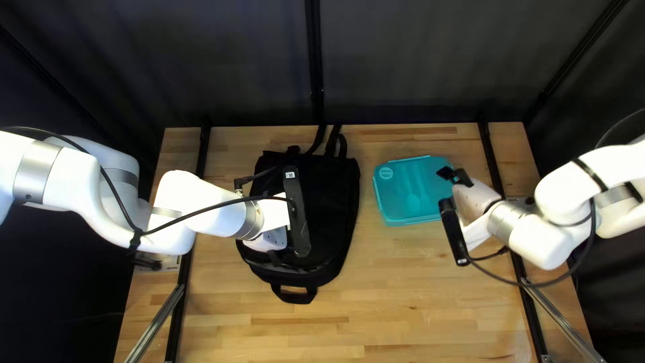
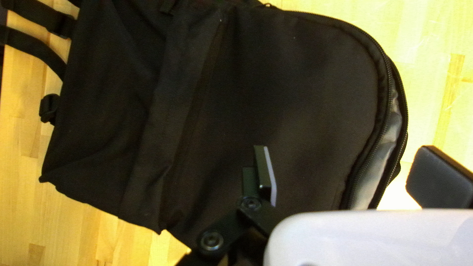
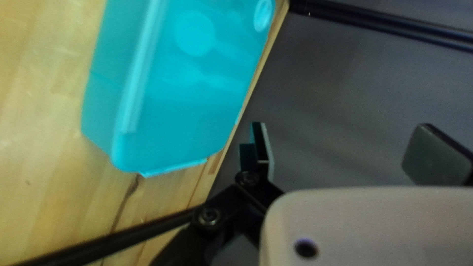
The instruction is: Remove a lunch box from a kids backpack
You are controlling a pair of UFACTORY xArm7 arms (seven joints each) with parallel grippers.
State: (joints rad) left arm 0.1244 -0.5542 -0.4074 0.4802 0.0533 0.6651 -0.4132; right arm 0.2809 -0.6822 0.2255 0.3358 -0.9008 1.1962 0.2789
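1. One lunch box [image 1: 410, 191] lies on the bench [image 1: 403, 302], a little apart from the backpack [image 1: 332, 208].
2. The right tool [image 1: 455, 178], fingers spread, is beside the box's right side.
3. One backpack, its zip partly undone, sits under the left tool [image 1: 269, 240], also open.
4. Its straps [image 1: 329, 140] reach the bench's far edge; wood spans the gap between backpack and box.

Readable text: none | round pale emblem [image 1: 385, 173], print too small, on teal lunch box lid [image 1: 396, 198], far left corner | small white label [image 1: 290, 175], illegible, left arm's black wrist bar [image 1: 298, 215], far end | white label [image 1: 461, 261], illegible, right arm's black wrist bar [image 1: 453, 232], near end
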